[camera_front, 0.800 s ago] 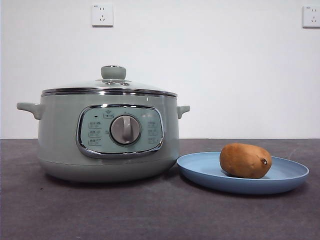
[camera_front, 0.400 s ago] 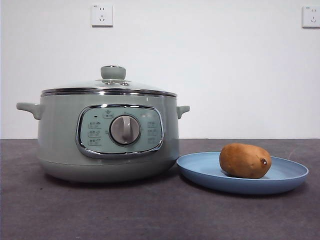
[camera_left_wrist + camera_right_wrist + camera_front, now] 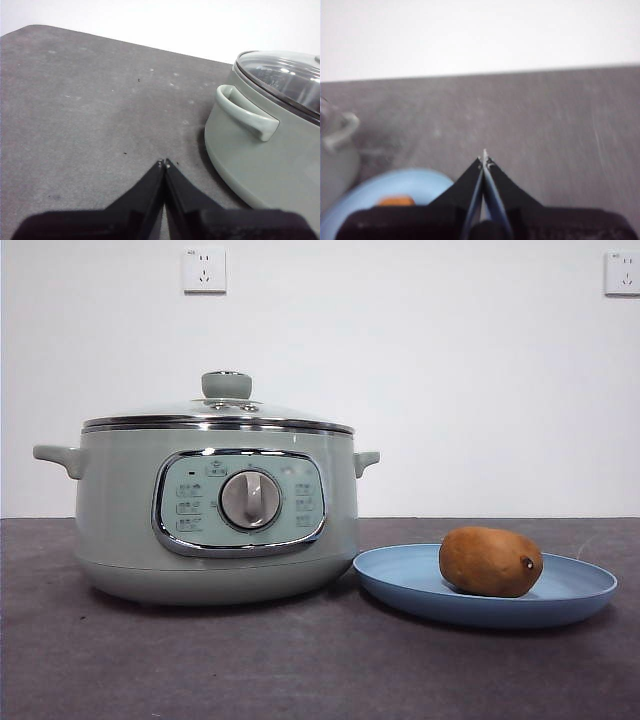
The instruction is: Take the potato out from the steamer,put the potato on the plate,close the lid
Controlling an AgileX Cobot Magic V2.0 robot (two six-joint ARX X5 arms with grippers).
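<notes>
Front view shows the oval brown-orange potato (image 3: 491, 561) lying on its side on the wide shallow light-blue plate (image 3: 400, 580), dark spot facing outward. The plate rests on the dark grey surface (image 3: 300, 670), just beside the large round sage-green steamer (image 3: 120, 530). The domed glass lid (image 3: 215, 415) with its pale green knob sits closed on the steamer's chrome rim. Neither arm appears in this view.

Left wrist view adds the steamer's far side: one pale green side handle (image 3: 246, 112) and the lid's glass edge (image 3: 280, 75). The left end effector (image 3: 163, 163) hangs above bare surface near that handle, jaws pressed together, gripping nothing.

Right wrist view is blurred. It shows part of the plate (image 3: 385, 192) with an orange sliver of the potato (image 3: 395, 201), and the steamer's other handle (image 3: 342, 131). The right end effector (image 3: 484, 160) is clenched and empty, above the surface just beside the plate.
</notes>
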